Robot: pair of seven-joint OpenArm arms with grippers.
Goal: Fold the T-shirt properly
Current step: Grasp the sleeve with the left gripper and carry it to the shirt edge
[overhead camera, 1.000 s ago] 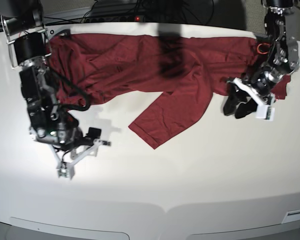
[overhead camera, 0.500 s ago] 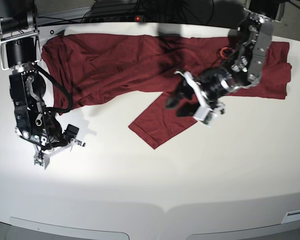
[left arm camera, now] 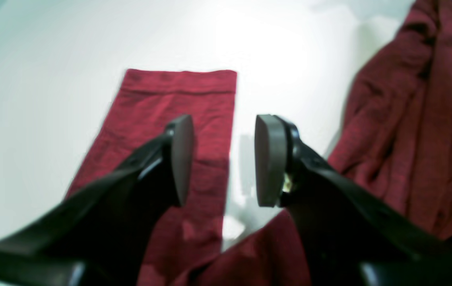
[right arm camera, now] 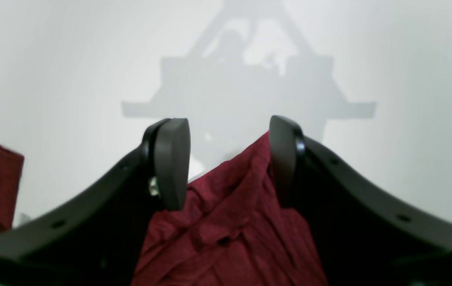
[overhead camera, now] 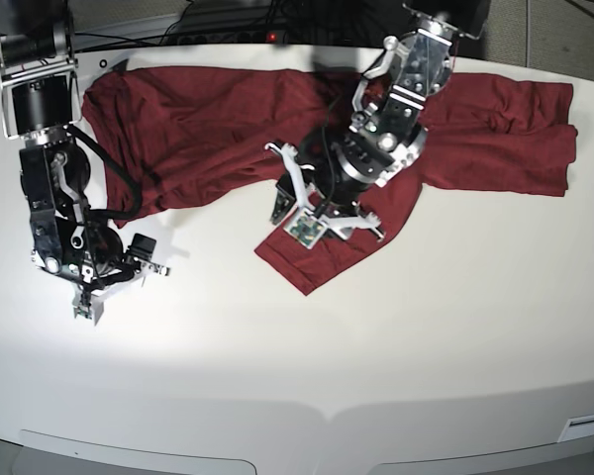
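I'm hovering my left gripper [overhead camera: 312,213] over the sleeve [left arm camera: 178,115], jaws standing apart and gripping nothing; the sleeve is running straight ahead of me, its cuff pointing toward the desk's [overhead camera: 455,327] front edge. The shirt [overhead camera: 208,119] is lying spread along the back edge. My right gripper [overhead camera: 107,287] is hanging partly open near the left edge, empty, with shirt fabric bunched behind its jaws. The left is nearer. Its arm is hiding the shirt's middle.
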